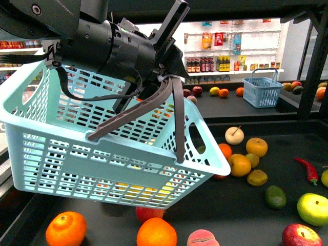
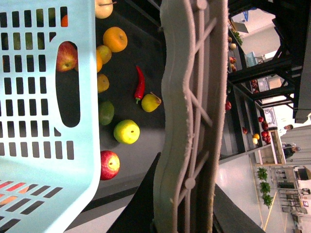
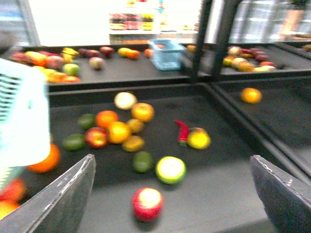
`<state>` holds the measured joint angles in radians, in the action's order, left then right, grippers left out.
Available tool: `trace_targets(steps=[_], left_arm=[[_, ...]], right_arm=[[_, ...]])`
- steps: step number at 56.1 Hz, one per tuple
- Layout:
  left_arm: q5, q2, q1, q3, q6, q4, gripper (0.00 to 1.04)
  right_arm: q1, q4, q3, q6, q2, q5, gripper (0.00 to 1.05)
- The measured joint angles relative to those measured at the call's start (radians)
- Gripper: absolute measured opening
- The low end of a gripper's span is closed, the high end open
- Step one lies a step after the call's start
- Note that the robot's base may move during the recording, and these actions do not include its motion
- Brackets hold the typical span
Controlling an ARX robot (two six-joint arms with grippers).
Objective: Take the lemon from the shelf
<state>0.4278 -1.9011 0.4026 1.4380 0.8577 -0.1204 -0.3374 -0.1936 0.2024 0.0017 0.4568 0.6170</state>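
The lemon (image 1: 325, 178) lies on the shelf deck (image 1: 230, 215) at the far right edge of the front view, beside a red chili (image 1: 306, 169). It also shows in the left wrist view (image 2: 151, 102) and, blurred, in the right wrist view (image 3: 198, 139). My left gripper (image 1: 163, 82) is shut on the grey handle (image 1: 177, 118) of a light blue basket (image 1: 102, 154), held tilted above the deck. In its wrist view the handle (image 2: 189, 97) runs between the gripper's (image 2: 187, 213) jaws. My right gripper (image 3: 170, 194) is open and empty above the deck, short of the lemon.
Oranges (image 1: 239, 165), a green-yellow apple (image 1: 312, 209), a red apple (image 1: 302, 237), an avocado (image 1: 275, 197) and other fruit lie scattered on the deck. A black upright (image 1: 313, 61) stands at right. A small blue basket (image 1: 262, 88) sits on the stand behind.
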Motion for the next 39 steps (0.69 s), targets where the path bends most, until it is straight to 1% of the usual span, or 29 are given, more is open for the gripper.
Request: trace_targets(steps=[1, 2, 3, 5, 8, 13, 14, 24, 25, 27, 30, 32, 39], left_arm=[[0.000, 0.000, 0.000, 0.000, 0.000, 0.000, 0.11], [0.000, 0.000, 0.000, 0.000, 0.000, 0.000, 0.11], [0.001, 0.000, 0.000, 0.000, 0.000, 0.000, 0.11], [0.001, 0.000, 0.000, 0.000, -0.001, 0.000, 0.11], [0.002, -0.001, 0.000, 0.000, -0.003, 0.000, 0.11], [0.000, -0.001, 0.000, 0.000, 0.002, 0.000, 0.11], [0.000, -0.001, 0.000, 0.000, 0.002, 0.000, 0.11], [0.000, -0.001, 0.000, 0.000, 0.001, 0.000, 0.11], [0.000, -0.001, 0.000, 0.000, 0.001, 0.000, 0.11], [0.000, -0.001, 0.000, 0.000, 0.000, 0.000, 0.11], [0.000, -0.001, 0.000, 0.000, 0.000, 0.000, 0.11], [0.000, -0.001, 0.000, 0.000, 0.000, 0.000, 0.11], [0.002, -0.001, 0.000, 0.000, -0.001, 0.000, 0.11]], right_arm=[[0.010, 0.000, -0.014, 0.000, -0.029, -0.068, 0.90], [0.014, 0.003, -0.022, 0.001, -0.046, -0.099, 0.89], [0.018, 0.015, -0.039, 0.001, -0.077, -0.152, 0.86], [0.020, 0.072, -0.068, 0.001, -0.157, -0.235, 0.79], [0.027, 0.155, -0.104, 0.000, -0.267, -0.315, 0.69], [0.076, 0.176, -0.116, 0.000, -0.344, -0.369, 0.53], [0.082, 0.177, -0.116, 0.001, -0.347, -0.375, 0.51], [0.170, 0.188, -0.136, 0.001, -0.384, -0.461, 0.20], [0.177, 0.189, -0.137, 0.001, -0.386, -0.472, 0.18], [0.229, 0.195, -0.140, 0.000, -0.395, -0.552, 0.11], [0.294, 0.196, -0.148, 0.000, -0.402, -0.601, 0.03], [0.319, 0.196, -0.151, 0.001, -0.406, -0.603, 0.03], [0.331, 0.195, -0.169, 0.001, -0.430, -0.616, 0.03]])
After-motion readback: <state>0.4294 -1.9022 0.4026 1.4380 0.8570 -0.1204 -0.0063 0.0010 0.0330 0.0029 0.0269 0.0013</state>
